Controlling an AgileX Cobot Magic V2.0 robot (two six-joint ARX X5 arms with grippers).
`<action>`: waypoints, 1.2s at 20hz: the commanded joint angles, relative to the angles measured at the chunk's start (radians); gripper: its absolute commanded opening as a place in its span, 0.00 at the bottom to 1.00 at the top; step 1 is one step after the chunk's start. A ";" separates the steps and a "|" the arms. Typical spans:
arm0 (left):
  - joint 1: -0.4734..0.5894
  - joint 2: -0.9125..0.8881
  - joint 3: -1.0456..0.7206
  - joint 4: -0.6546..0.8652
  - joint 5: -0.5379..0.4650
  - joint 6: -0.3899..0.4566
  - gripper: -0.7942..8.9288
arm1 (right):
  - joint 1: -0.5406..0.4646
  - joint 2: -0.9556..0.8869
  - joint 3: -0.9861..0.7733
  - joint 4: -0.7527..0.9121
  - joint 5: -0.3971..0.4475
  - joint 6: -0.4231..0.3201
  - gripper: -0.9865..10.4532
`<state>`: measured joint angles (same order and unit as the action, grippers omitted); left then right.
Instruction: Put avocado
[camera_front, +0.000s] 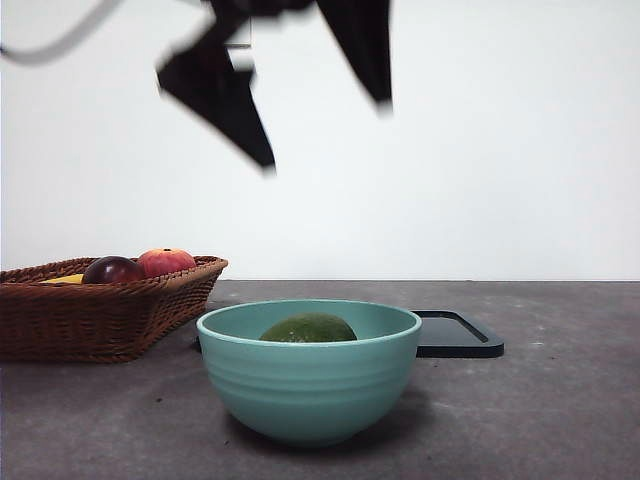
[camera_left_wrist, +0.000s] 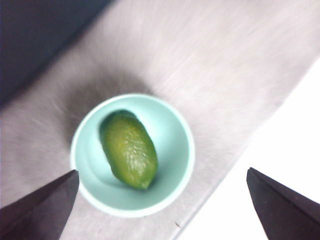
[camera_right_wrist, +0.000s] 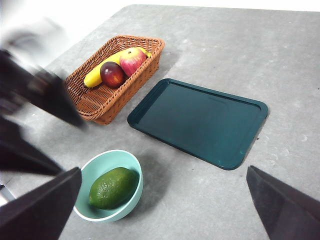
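Above the teal bowl (camera_front: 309, 385) holding the avocado (camera_front: 309, 329), the left end effector (camera_left_wrist: 162, 200) hangs spread and empty; a careless descent could tip the bowl.

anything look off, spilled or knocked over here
Nothing stands out. The avocado lies on its side inside the teal bowl, which sits upright on the table. The wicker basket holds its banana, apple and a dark red fruit; the dark tray lies flat. The left end effector is open above the bowl.
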<state>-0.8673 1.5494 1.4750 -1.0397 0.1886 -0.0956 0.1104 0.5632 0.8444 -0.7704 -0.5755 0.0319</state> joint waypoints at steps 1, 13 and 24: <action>-0.010 -0.122 0.024 -0.019 -0.004 0.044 0.65 | 0.003 0.003 0.015 0.006 -0.003 0.010 0.60; 0.010 -0.712 -0.042 -0.142 -0.197 0.036 0.65 | 0.003 0.003 0.015 0.006 -0.004 0.018 0.60; 0.010 -1.082 -0.344 -0.142 -0.312 -0.108 0.65 | 0.003 0.003 0.015 0.006 -0.003 0.036 0.60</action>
<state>-0.8513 0.4629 1.1194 -1.1908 -0.1169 -0.1902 0.1104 0.5632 0.8444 -0.7704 -0.5758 0.0578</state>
